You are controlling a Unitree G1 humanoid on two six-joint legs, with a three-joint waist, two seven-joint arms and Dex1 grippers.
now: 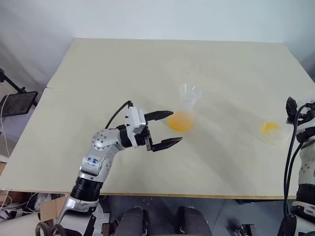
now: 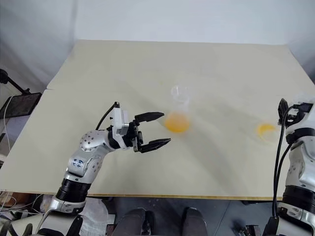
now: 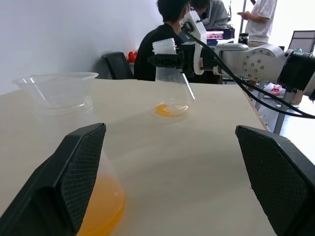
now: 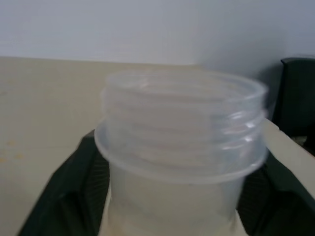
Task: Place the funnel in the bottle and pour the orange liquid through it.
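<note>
The bottle (image 1: 186,109) stands mid-table with the small clear funnel (image 1: 189,92) seated in its mouth and a pool of orange liquid (image 1: 180,121) in its base. My left gripper (image 1: 176,127) is open just to its left, its jaws well above the base and apart from it. In the left wrist view the funnel (image 3: 54,84) tops the bottle (image 3: 66,132) beside one finger. A clear conical flask (image 3: 172,83) with a thin orange residue (image 1: 269,129) stands at the table's right edge. My right gripper (image 1: 298,110) sits at its threaded neck (image 4: 182,142).
The flask stands close to the pale table's (image 1: 147,64) right edge. A black stand (image 1: 17,103) is off the table's left side. In the left wrist view, people (image 3: 167,29) and a dark chair (image 3: 115,64) are beyond the table.
</note>
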